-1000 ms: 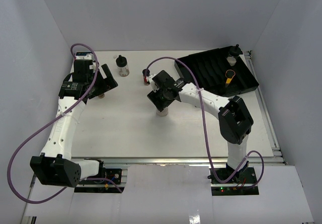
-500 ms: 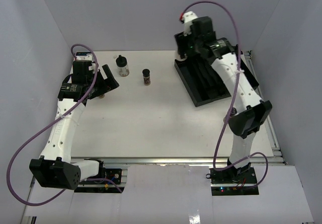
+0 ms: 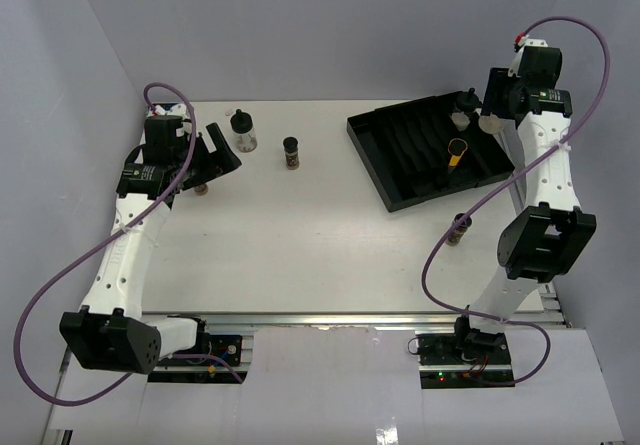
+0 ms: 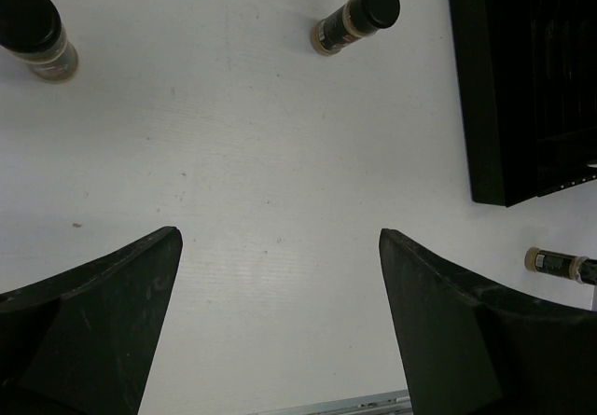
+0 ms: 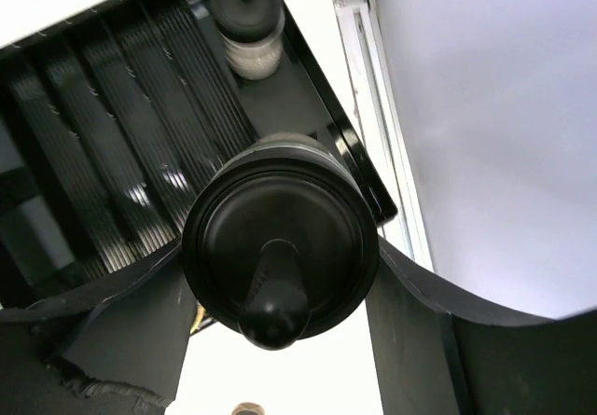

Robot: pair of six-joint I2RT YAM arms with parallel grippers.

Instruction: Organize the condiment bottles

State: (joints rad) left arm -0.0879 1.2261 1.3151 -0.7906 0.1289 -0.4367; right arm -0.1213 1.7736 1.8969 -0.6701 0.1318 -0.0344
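While clamped, jar [image 5: 280, 238] end-on, cap lensward

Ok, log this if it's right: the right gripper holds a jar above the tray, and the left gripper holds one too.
One thing is wrong: the left gripper is open and holds nothing, as the left wrist view shows. The right gripper does hold a jar above the tray.

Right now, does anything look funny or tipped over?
One small bottle stands upright on the table, just outside the black tray, and the brown bottle farther off stands upright too. Nothing looks spilled.
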